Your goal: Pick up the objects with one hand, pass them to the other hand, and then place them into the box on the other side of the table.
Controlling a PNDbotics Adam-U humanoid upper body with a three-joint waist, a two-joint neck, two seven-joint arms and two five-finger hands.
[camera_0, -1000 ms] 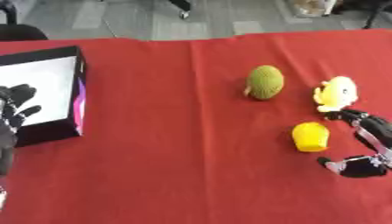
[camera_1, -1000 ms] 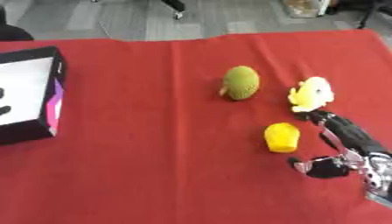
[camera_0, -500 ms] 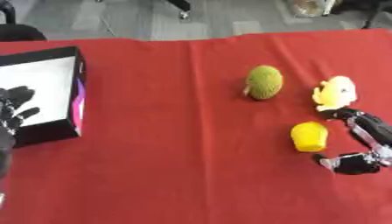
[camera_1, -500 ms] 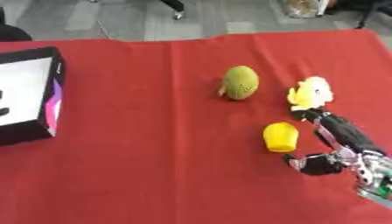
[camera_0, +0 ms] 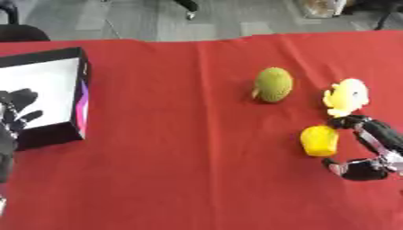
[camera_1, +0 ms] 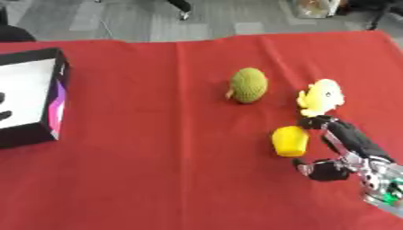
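A yellow object [camera_0: 319, 140] lies on the red tablecloth at the right. My right hand [camera_1: 358, 150] is open just to its right, fingers stretched past its far side and thumb below it, nothing held. A green round fruit [camera_0: 273, 84] sits farther back. A yellow and white plush toy [camera_0: 346, 96] lies just beyond my right hand's fingertips. The black box [camera_0: 47, 53] with a white inside stands at the left edge. My left hand [camera_0: 14, 117] shows at the left edge in front of the box, open with fingers pointing right.
The red tablecloth [camera_0: 181, 148] covers the whole table. Grey floor and chair legs show beyond the far edge.
My right hand has edged slightly left, its thumb closer under the yellow object. The left hand and the objects have stayed where they were.
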